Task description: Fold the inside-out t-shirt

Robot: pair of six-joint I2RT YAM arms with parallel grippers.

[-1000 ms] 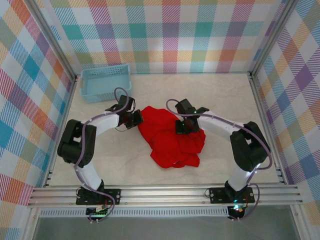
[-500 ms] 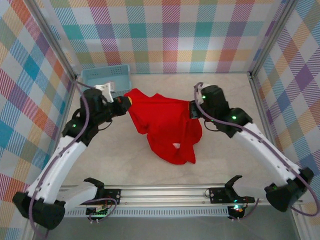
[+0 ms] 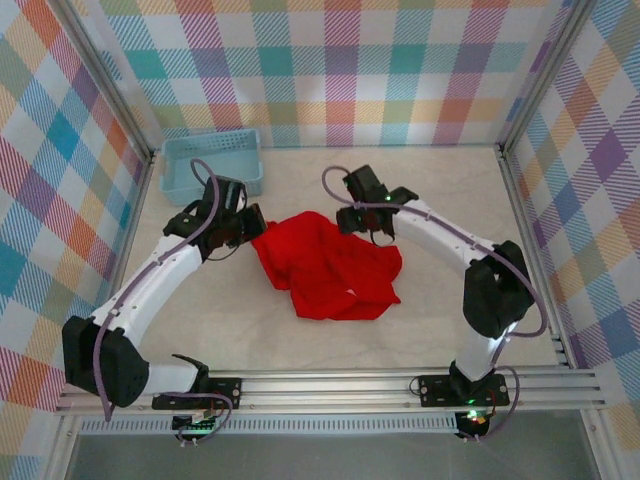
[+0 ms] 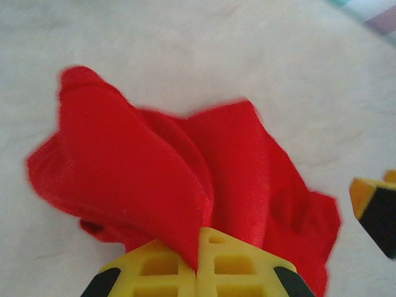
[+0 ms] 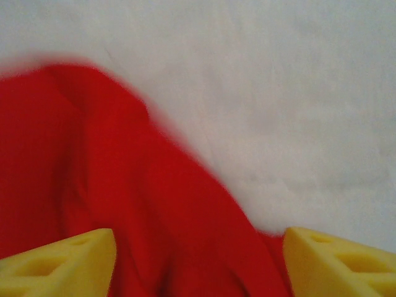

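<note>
The inside-out t-shirt (image 3: 328,268) is a bright red crumpled heap in the middle of the table. My left gripper (image 3: 251,227) is at the shirt's left edge. In the left wrist view its yellow fingers (image 4: 154,266) are shut together, with a raised fold of the red t-shirt (image 4: 142,161) pinched between them at the left gripper (image 4: 198,250). My right gripper (image 3: 367,222) hovers over the shirt's upper right edge. In the right wrist view its yellow fingertips (image 5: 59,260) stand wide apart at the right gripper (image 5: 198,266), and the red cloth (image 5: 124,185) lies loose below.
A light-blue plastic basket (image 3: 211,165) stands at the back left, just behind my left arm. Checked walls close in the pale table (image 3: 300,180) on three sides. One of the right gripper's fingers (image 4: 377,210) shows at the right of the left wrist view.
Both arms have come down from holding the shirt spread in the air. The right gripper has opened and let go, and the shirt has slumped onto the table. The left still grips.
</note>
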